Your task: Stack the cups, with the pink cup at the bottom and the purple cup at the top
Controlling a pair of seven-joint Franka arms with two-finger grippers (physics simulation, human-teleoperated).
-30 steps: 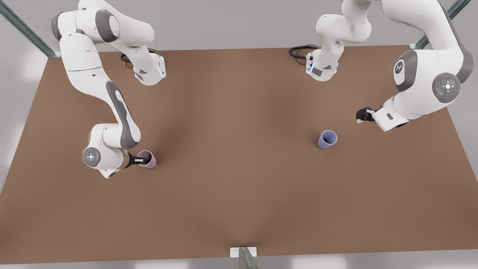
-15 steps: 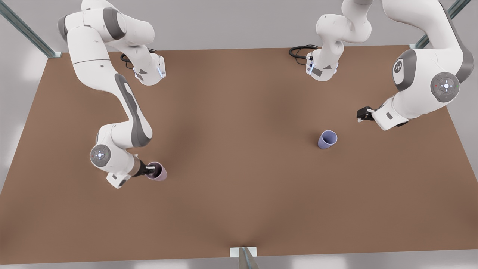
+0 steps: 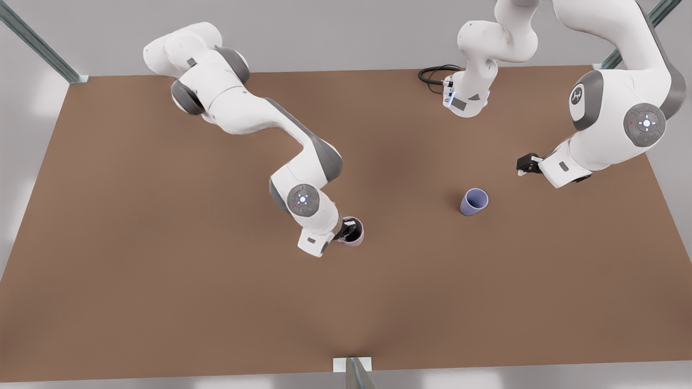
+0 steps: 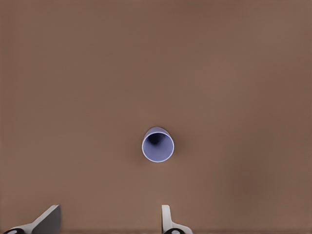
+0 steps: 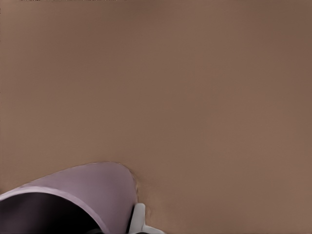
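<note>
The pink cup (image 3: 354, 233) is near the table's middle in the front view, gripped at its rim by my right gripper (image 3: 346, 231), which is shut on it. In the right wrist view the pink cup (image 5: 92, 187) sits close, with one fingertip (image 5: 138, 219) against its outer wall. The purple cup (image 3: 474, 201) stands upright and alone toward the front view's right. My left gripper (image 3: 524, 165) hovers beyond it, farther right, apart from it. The left wrist view looks down into the purple cup (image 4: 158, 145), with its own fingers (image 4: 48, 220) spread open and nothing between them.
The brown table (image 3: 162, 302) has wide bare areas at the front and left. A black cable (image 3: 432, 73) lies by the arm base (image 3: 465, 100) at the back. A metal bracket (image 3: 352, 367) sits at the front edge.
My right arm swept the pink cup from the front view's left side toward the table's middle, closer to the purple cup. The left arm and the purple cup stayed put.
</note>
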